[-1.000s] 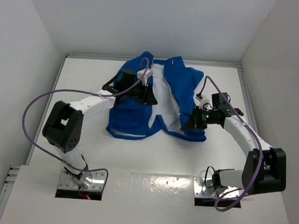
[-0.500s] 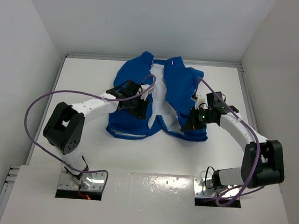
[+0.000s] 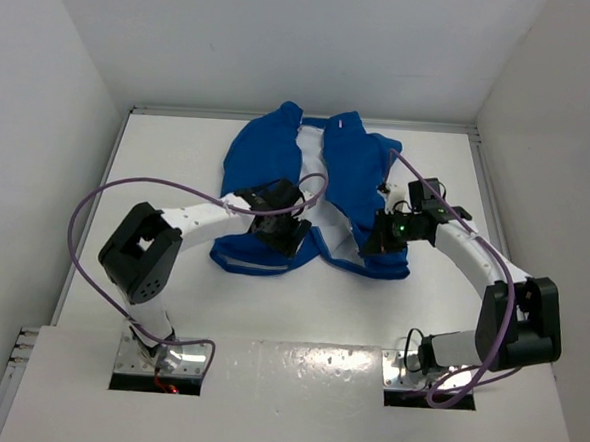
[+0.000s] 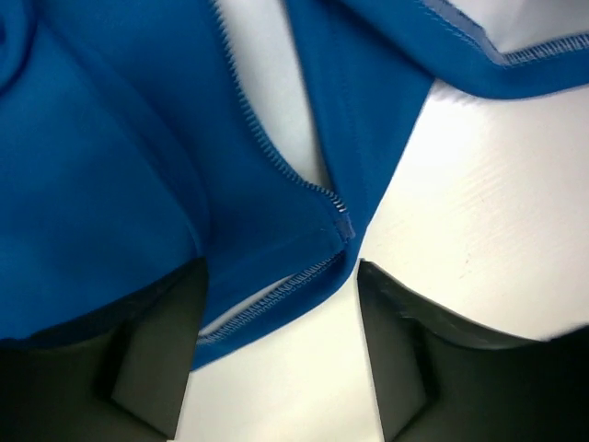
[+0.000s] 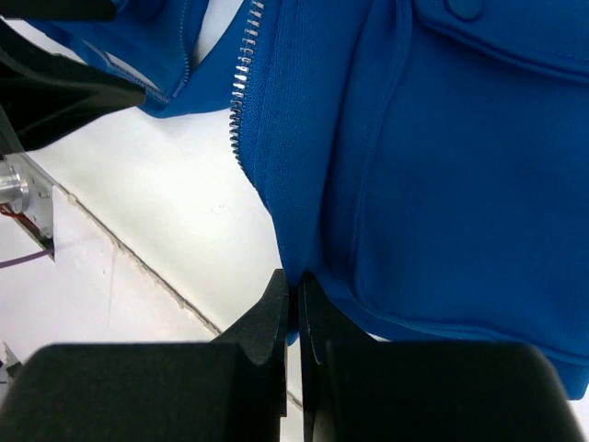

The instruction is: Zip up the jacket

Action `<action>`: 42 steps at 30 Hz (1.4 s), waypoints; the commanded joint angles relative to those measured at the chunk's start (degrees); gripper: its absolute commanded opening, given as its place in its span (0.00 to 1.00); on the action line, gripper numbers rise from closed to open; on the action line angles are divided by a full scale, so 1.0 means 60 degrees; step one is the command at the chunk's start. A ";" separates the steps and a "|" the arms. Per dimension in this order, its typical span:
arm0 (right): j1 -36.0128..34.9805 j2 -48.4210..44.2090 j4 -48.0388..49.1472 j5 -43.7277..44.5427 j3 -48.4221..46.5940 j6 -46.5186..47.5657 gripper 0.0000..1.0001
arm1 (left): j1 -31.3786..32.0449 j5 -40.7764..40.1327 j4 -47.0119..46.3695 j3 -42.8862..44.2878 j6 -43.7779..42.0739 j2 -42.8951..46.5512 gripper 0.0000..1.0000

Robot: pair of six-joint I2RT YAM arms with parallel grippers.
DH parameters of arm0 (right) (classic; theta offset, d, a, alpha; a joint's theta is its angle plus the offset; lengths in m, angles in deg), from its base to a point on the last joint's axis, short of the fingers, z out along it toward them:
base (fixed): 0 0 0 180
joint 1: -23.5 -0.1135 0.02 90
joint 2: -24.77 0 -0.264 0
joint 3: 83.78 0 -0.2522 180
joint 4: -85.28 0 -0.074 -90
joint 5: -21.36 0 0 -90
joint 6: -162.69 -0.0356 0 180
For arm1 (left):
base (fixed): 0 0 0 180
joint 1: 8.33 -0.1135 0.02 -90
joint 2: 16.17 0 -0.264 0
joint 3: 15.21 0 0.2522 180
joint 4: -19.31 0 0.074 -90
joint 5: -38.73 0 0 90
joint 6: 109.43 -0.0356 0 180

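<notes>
The royal blue jacket point(image 3: 353, 174) lies open on the white table, white lining showing between its two front panels. My left gripper point(image 3: 296, 239) is open over the lower corner of the left panel point(image 4: 304, 276); the zipper teeth point(image 4: 262, 147) run up from that corner and the hem lies between my fingers. My right gripper point(image 3: 366, 247) is shut on the bottom hem of the right panel point(image 5: 442, 203). Its zipper teeth point(image 5: 244, 74) run along the panel's edge to the left of my fingers.
The white table point(image 3: 517, 195) is boxed in by white walls at the back and both sides. A purple cable loops from each arm. The two arm bases sit at the near edge.
My left gripper has moved from the upper part of the left panel down toward its lower hem corner. My right gripper has stayed near the hem of the right panel.
</notes>
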 commanded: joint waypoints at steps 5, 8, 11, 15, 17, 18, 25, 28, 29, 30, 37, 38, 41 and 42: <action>0.0162 -0.0349 0.0198 0.0006 -0.0180 0.0015 0.00 | 0.0265 -0.1160 0.0244 -0.0120 0.1139 -0.0209 0.78; 0.0177 -0.0451 0.0184 -0.0008 -0.0180 -0.0029 0.00 | 0.0265 -0.1160 0.0332 0.0159 0.1445 -0.0605 0.74; 0.0191 -0.0553 0.0197 0.0006 -0.0209 -0.0044 0.00 | 0.0178 -0.1058 0.0332 0.0263 0.1549 -0.0824 0.61; 0.0294 -0.0642 0.0154 -0.0038 -0.0106 -0.0102 0.00 | 0.0001 -0.0634 0.0420 0.0263 0.1637 -0.0928 0.38; 0.0309 -0.0686 0.0139 -0.0038 -0.0033 -0.0059 0.00 | 0.0001 -0.0386 0.0420 0.0263 0.1637 -0.0928 0.33; 0.0338 -0.0730 0.0110 -0.0038 -0.0018 -0.0087 0.00 | 0.0001 -0.0383 0.0420 0.0263 0.1637 -0.0841 0.33; 0.0309 -0.0672 0.0286 -0.0140 0.0055 -0.0190 0.00 | 0.0133 -0.1321 0.0420 0.0263 0.1929 -0.0987 0.48; 0.0338 -0.0686 0.0227 -0.0140 -0.0004 -0.0146 0.00 | 0.0133 -0.1321 0.0420 0.0482 0.2017 -0.1251 0.51; 0.0338 -0.0672 0.0213 -0.0126 -0.0033 -0.0161 0.00 | 0.0133 -0.1321 0.0420 0.0584 0.2018 -0.1367 0.51; 0.0309 -0.0686 0.0213 -0.0140 -0.0033 -0.0132 0.00 | 0.0046 -0.1205 0.0507 0.0672 0.2018 -0.1469 0.51; 0.0352 -0.0628 0.0139 -0.0140 -0.0048 -0.0059 0.00 | -0.0131 -0.0911 0.0508 0.0980 0.2018 -0.2069 0.47; 0.0323 -0.0627 0.0139 -0.0111 -0.0091 -0.0087 0.00 | -0.0131 -0.0824 0.0508 0.0980 0.2018 -0.2158 0.45; 0.0338 -0.0598 0.0139 -0.0111 -0.0106 -0.0073 0.00 | -0.0218 -0.0823 0.0508 0.0980 0.2018 -0.2260 0.33; 0.0338 -0.0598 0.0110 -0.0125 -0.0106 -0.0059 0.00 | -0.0219 -0.0692 0.0508 0.0980 0.2018 -0.2261 0.29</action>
